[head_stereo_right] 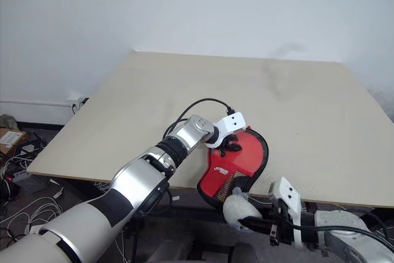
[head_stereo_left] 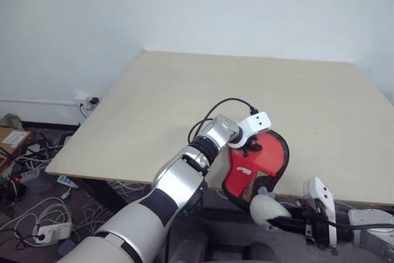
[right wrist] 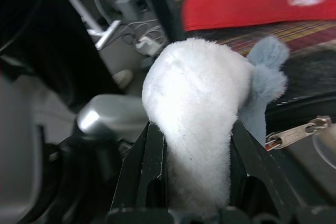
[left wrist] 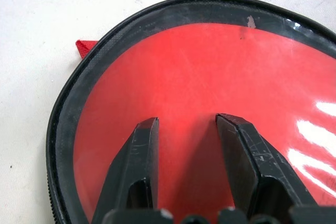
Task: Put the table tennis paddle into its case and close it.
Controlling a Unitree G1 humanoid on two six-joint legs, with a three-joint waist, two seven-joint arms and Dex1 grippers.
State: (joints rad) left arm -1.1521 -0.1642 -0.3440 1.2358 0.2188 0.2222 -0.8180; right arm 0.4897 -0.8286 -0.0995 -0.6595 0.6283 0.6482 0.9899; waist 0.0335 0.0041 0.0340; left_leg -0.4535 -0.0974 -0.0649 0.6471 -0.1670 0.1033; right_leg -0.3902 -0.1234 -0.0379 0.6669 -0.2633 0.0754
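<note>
So the paddle [left wrist: 220, 108] is sitting inside the case [head_stereo_left: 276, 159] already, you can see its red face through the clear plastic side. The case is lying at the table's [head_stereo_left: 184, 84] near edge, lower middle of the head view, with its narrow handle end hanging off toward the bottom of the frame. The left gripper [left wrist: 186, 129] is pressing down on the clear window with its jaws spread a bit, not pinching anything, just pinning the case flat. The right gripper [right wrist: 197, 135], down in the lower right, is squeezing the fluffy pale ball [right wrist: 194, 98] between its fingers. A metal zip pull [right wrist: 294, 131] is showing next to it. Insertion looks done, I'd say; whether the zip is fully shut I can't tell, so closing is probably what's left.
</note>
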